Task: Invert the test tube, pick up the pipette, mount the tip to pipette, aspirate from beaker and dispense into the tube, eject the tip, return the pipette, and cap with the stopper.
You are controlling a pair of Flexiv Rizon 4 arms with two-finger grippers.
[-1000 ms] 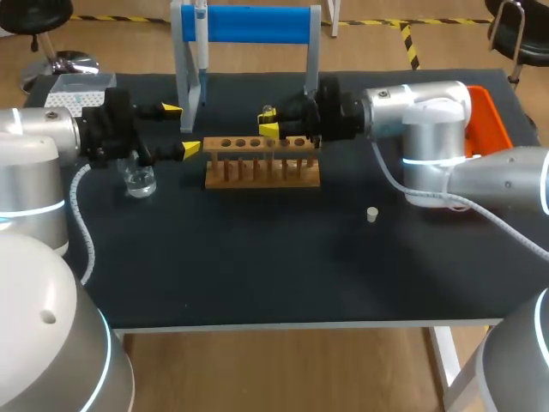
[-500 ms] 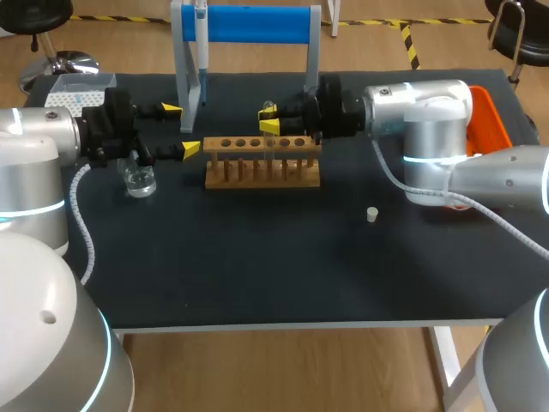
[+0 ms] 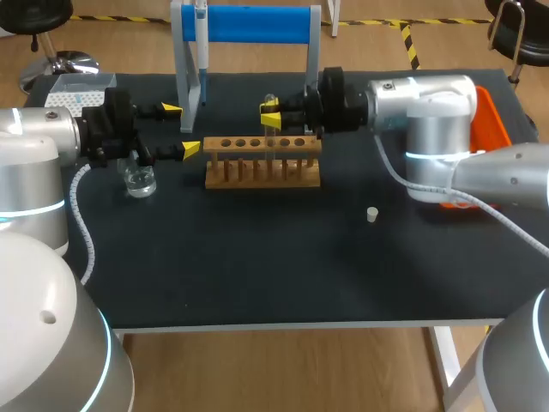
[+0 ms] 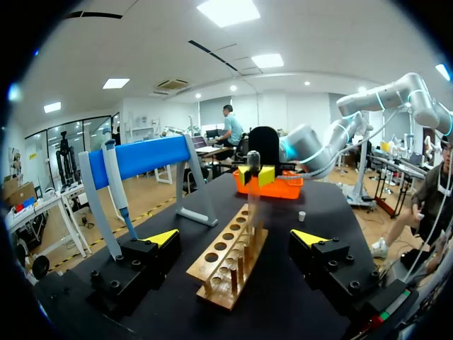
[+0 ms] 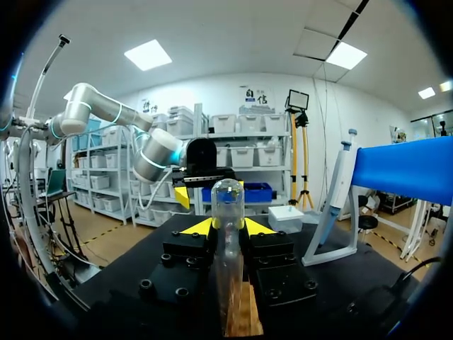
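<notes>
Two fingers of our right gripper (image 5: 228, 227) clamp the test tube (image 5: 227, 197); we should lift it fully clear of the wooden rack (image 3: 257, 178) before inverting. Our left gripper (image 3: 181, 129) stands wide.

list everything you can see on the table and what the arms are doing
test tube: one, clear, upright over the rack, round end up
rack: one, wooden, mid table
pipette: one, hanging on the stand
stand: one, blue bar, behind the rack
beaker: one, clear, under the left arm
stopper: one, white, alone on the table
tray: one, orange, behind the right arm
box: one, white, far left corner
left hand: open, beside the rack
right hand: shut on the test tube
</notes>
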